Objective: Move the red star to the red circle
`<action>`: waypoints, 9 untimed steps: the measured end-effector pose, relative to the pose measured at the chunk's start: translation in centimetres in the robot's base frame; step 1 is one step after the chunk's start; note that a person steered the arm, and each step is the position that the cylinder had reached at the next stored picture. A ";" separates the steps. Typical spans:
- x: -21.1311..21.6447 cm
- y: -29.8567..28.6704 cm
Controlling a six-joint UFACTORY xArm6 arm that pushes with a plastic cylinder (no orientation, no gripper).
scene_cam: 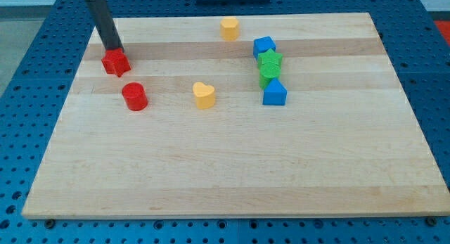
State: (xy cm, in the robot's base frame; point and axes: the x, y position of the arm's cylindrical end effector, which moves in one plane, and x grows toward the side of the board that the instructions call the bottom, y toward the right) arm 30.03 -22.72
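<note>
Tip-wise: no pincer on this rig, so no open/closed state; my tip (113,50) touches top edge of red star block (116,62) at wooden board (232,181) upper left. Red circle block (134,96) just below-right, apart. Then yellow heart block (204,95), blue/green cluster (270,69) further right.

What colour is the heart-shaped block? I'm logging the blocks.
Yellow heart, shown in the camera view.

yellow heart (204,95) — blue cube (264,46)

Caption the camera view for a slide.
My tip touches the red star from above, with the red circle just below it.
</note>
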 end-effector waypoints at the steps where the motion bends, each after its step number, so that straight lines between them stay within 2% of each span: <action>1: 0.1 1.7; 5: 1.0 -1.1; 9: 4.5 -0.9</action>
State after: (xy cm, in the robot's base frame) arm 34.49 -23.61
